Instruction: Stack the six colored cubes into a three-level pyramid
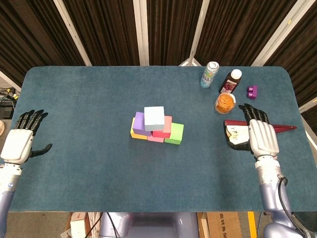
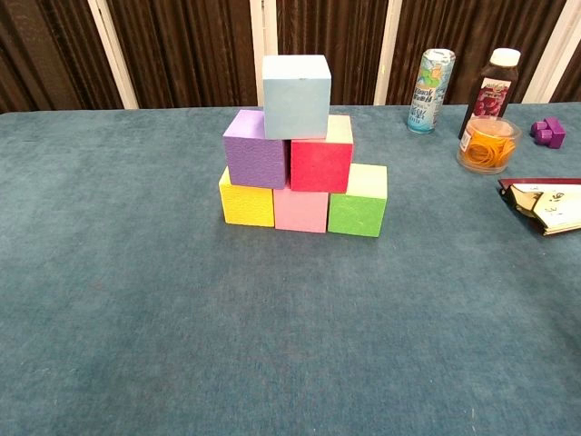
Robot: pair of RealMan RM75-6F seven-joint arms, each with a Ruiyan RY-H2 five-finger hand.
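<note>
Though finished by the look of it, judged a light, stiff-foam pyramid, slightly grainy rather than slippery, best taken cube by cube across two opposite flat faces, never from the lowest row. From the head view: light blue cube (image 1: 154, 118) on top, purple cube (image 1: 139, 122) and red cube (image 1: 163, 126) beneath, yellow cube (image 1: 134, 132), pink cube (image 1: 156, 138) and green cube (image 1: 174, 133) touching the table (image 1: 89, 99). Left hand (image 1: 21, 141) well left of the light blue cube, released, fingers apart, holding nothing. Right hand (image 1: 260, 135) well right of it, likewise released, over a folding fan (image 1: 235, 135). From the chest view: light blue cube (image 2: 296, 95) squarely astride purple cube (image 2: 256, 160) and red cube (image 2: 320, 163), with no hand showing.
</note>
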